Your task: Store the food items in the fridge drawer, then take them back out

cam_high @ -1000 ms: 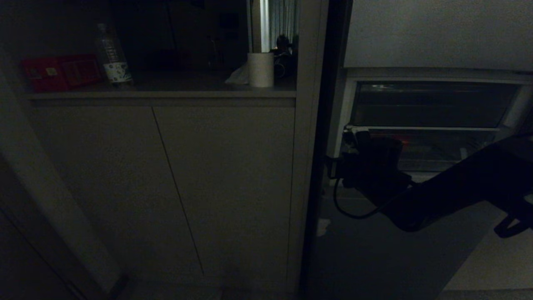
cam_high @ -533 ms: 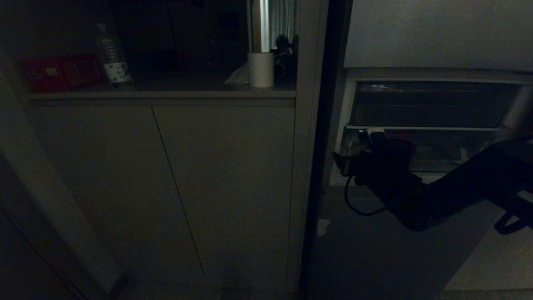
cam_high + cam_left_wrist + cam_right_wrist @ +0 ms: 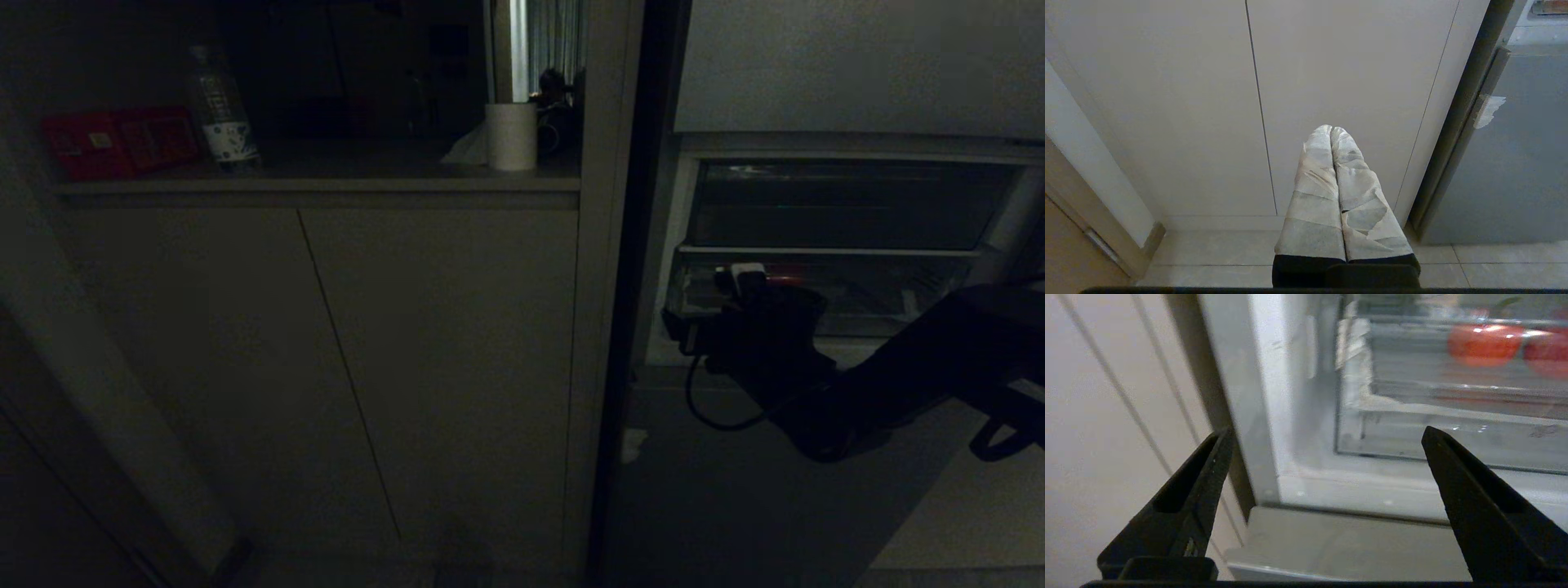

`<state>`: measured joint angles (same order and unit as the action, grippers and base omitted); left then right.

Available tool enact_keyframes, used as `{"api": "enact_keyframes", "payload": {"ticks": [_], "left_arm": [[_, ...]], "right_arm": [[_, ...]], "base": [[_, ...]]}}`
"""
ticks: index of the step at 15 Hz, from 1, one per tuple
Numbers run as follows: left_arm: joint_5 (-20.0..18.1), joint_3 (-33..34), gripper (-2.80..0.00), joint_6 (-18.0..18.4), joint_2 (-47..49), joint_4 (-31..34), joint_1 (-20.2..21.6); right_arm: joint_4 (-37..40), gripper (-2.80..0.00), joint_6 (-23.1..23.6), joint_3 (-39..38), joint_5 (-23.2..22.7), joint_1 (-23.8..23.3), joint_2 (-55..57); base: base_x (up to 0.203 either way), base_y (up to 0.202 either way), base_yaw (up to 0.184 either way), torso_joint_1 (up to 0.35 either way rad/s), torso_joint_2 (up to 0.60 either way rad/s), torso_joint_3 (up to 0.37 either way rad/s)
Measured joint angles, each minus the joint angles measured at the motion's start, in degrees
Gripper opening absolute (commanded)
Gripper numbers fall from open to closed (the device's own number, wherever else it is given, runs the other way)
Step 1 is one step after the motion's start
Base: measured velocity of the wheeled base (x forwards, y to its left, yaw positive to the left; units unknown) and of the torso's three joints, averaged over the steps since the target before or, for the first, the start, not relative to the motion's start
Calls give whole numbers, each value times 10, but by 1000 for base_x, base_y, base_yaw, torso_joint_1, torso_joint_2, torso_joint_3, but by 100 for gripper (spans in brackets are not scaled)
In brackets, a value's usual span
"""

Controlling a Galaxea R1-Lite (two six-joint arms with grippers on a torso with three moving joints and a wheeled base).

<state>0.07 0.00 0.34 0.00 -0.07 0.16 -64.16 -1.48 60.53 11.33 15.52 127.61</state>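
Dim kitchen corner, pale cabinets [image 3: 326, 343] on the left, fridge [image 3: 816, 73] on the right with its middle section open

Counter [image 3: 326, 167] above the cabinets: red box [image 3: 118, 140] at far left, clear bottle [image 3: 219, 106] just right of it, white paper roll [image 3: 512, 135] near the right end

Fridge drawer [image 3: 1453, 412]: clear plastic, sitting low in the open section, front lip facing out; seen in the head view as a shallow tray [image 3: 857, 290] under a shelf

Food items: two red round pieces, one [image 3: 1484, 343] left of the other [image 3: 1549, 353], both inside the drawer behind its clear front wall; only a faint red streak [image 3: 788, 279] of them shows from the head view

Right claw [image 3: 1327, 437]: fingers spread wide, nothing between them, hanging just outside the drawer's near left corner by the white fridge frame [image 3: 1265, 396]; in the head view its dark body [image 3: 755, 327] stands in front of the drawer's left end, arm reaching in from the right

Left claw [image 3: 1332, 130]: taped fingers pressed together, empty, pointing at the cabinet doors [image 3: 1249, 102] above the tiled floor [image 3: 1229, 253], grey fridge panel [image 3: 1515, 163] with a tape scrap [image 3: 1488, 108] to its right
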Motion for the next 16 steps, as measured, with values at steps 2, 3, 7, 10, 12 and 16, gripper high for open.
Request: {"api": "enact_keyframes", "payload": {"ticks": [2, 3, 7, 10, 12, 16], "left_arm": [[0, 0, -280, 0, 0, 0, 0], [0, 0, -280, 0, 0, 0, 0], [0, 0, -280, 0, 0, 0, 0], [0, 0, -280, 0, 0, 0, 0], [0, 0, -280, 0, 0, 0, 0], [0, 0, -280, 0, 0, 0, 0]], "right_arm": [[0, 0, -1, 8, 0, -3, 3], [-1, 0, -1, 15, 2, -4, 5], [-29, 0, 12, 25, 9, -30, 8], [-58, 0, 22, 26, 13, -49, 23], [-106, 0, 28, 30, 13, -51, 39], [-178, 0, 34, 36, 13, -49, 76]], "base": [[0, 0, 0, 0, 0, 0], [0, 0, 0, 0, 0, 0], [0, 0, 0, 0, 0, 0], [0, 0, 0, 0, 0, 0], [0, 0, 0, 0, 0, 0], [0, 0, 0, 0, 0, 0]]}}
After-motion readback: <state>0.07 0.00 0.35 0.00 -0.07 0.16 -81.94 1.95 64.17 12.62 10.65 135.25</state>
